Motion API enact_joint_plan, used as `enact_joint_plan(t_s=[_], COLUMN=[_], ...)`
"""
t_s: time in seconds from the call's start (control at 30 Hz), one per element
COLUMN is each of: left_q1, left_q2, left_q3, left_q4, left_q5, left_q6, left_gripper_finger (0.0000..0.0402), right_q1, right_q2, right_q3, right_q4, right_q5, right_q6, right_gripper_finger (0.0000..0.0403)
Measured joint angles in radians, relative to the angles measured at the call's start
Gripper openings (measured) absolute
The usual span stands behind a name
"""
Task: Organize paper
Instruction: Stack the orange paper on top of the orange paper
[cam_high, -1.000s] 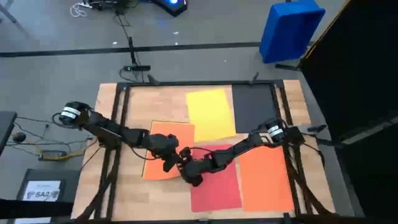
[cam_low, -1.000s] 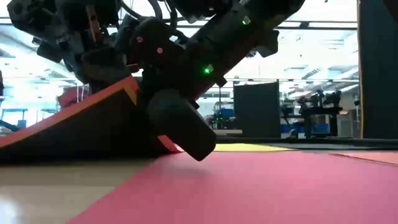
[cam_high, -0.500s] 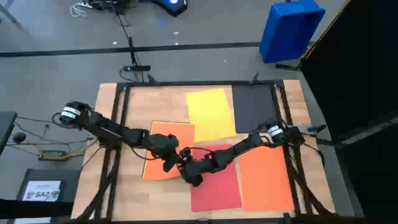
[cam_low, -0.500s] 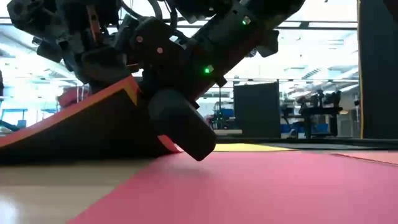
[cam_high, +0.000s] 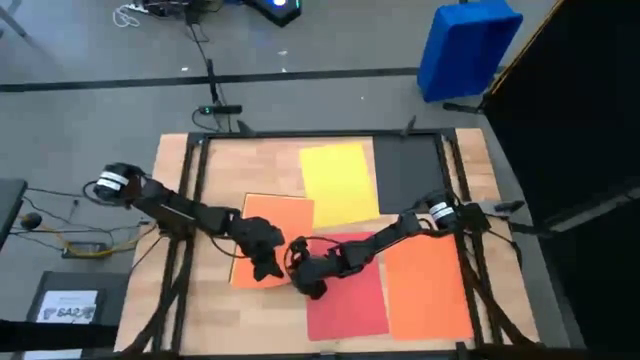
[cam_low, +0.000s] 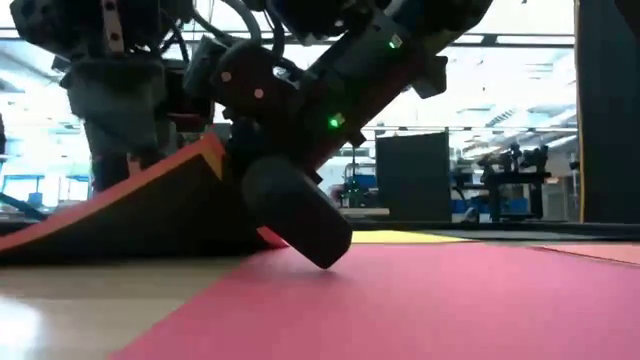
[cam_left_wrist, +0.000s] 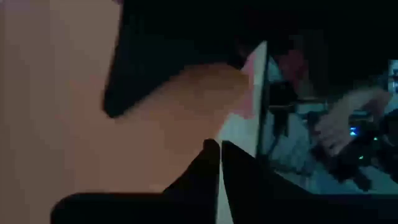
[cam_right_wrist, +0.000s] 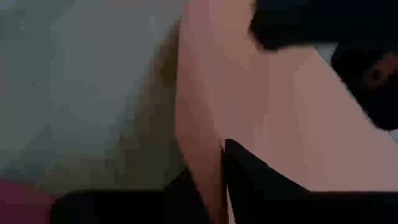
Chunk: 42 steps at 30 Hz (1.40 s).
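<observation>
at table centre | left pincer (cam_high: 268, 268) and right pincer (cam_high: 300, 280) both clamp lifted orange sheet (cam_high: 270, 225)

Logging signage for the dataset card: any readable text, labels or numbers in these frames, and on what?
"SA2", roughly: white label on the dark box left of the table; blurred, last character uncertain.
The label's smaller print: too small to read.
Paper sheets, blue bin: no text visible.

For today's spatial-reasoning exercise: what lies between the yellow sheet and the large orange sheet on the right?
In the high view, the red sheet and the right arm lie between the yellow sheet and the large orange sheet.
</observation>
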<state>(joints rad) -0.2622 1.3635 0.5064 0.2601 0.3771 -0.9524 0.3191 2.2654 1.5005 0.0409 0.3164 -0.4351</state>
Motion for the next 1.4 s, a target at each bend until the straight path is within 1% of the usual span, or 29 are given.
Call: enact_joint_plan(t_s=[0.1, 0.2, 0.3, 0.4, 0.43, 0.47, 0.53, 0.67, 0.83, 0.97, 1.03, 1.1, 1.27, 1.33, 1.4], left_q1=[-0.05, -0.111, -0.187, -0.264, -0.286, -0.304, -0.328, -0.361, -0.378, -0.378, -0.388, -0.407, -0.453, -0.467, -0.474], left_q2=[-0.056, -0.136, -0.209, -0.231, -0.228, -0.221, -0.201, -0.136, -0.054, -0.033, -0.033, -0.032, -0.032, -0.032, -0.033], left_q3=[0.0, 0.002, 0.044, 0.107, 0.125, 0.143, 0.178, 0.225, 0.227, 0.226, 0.227, 0.248, 0.38, 0.426, 0.441], left_q4=[-0.04, -0.165, -0.363, -0.494, -0.513, -0.518, -0.514, -0.515, -0.522, -0.519, -0.552, -0.632, -0.864, -0.866, -0.835], left_q5=[-0.1, -0.245, -0.446, -0.662, -0.71, -0.736, -0.756, -0.758, -0.72, -0.71, -0.73, -0.766, -0.906, -0.925, -0.929], left_q6=[-0.018, -0.031, -0.034, -0.026, -0.017, 0.003, 0.046, 0.089, 0.107, 0.111, 0.11, 0.106, 0.106, 0.142, 0.164], left_gripper_finger=[0.0, 0.0, 0.0, 0.0, 0.0, 0.0, 0.0, 0.0, 0.0, 0.0, 0.0, 0.0, 0.0, 0.0, 0.0], right_q1=[-0.001, -0.005, -0.008, -0.015, -0.018, -0.02, -0.025, -0.033, -0.04, -0.045, -0.048, -0.05, -0.056, -0.061, -0.067], right_q2=[0.0, -0.001, -0.001, -0.001, -0.001, -0.001, -0.001, -0.002, -0.003, -0.003, -0.003, -0.003, -0.003, -0.003, -0.003], right_q3=[0.0, 0.0, 0.0, 0.0, 0.0, 0.0, 0.001, 0.001, 0.001, 0.001, 0.001, 0.001, 0.001, 0.001, 0.002], right_q4=[-0.001, 0.002, 0.007, 0.012, 0.016, 0.021, 0.036, 0.063, 0.086, 0.087, 0.087, 0.087, 0.096, 0.096, 0.096], right_q5=[-0.007, -0.03, -0.042, -0.052, -0.051, -0.052, -0.058, -0.078, -0.113, -0.13, -0.138, -0.138, -0.139, -0.148, -0.164], right_q6=[0.016, 0.024, 0.038, 0.077, 0.09, 0.102, 0.125, 0.146, 0.156, 0.191, 0.206, 0.208, 0.224, 0.246, 0.261], right_gripper_finger=[0.0, 0.0, 0.0, 0.0, 0.0, 0.0, 0.0, 0.0, 0.0, 0.0, 0.0, 0.0, 0.0, 0.0, 0.0])
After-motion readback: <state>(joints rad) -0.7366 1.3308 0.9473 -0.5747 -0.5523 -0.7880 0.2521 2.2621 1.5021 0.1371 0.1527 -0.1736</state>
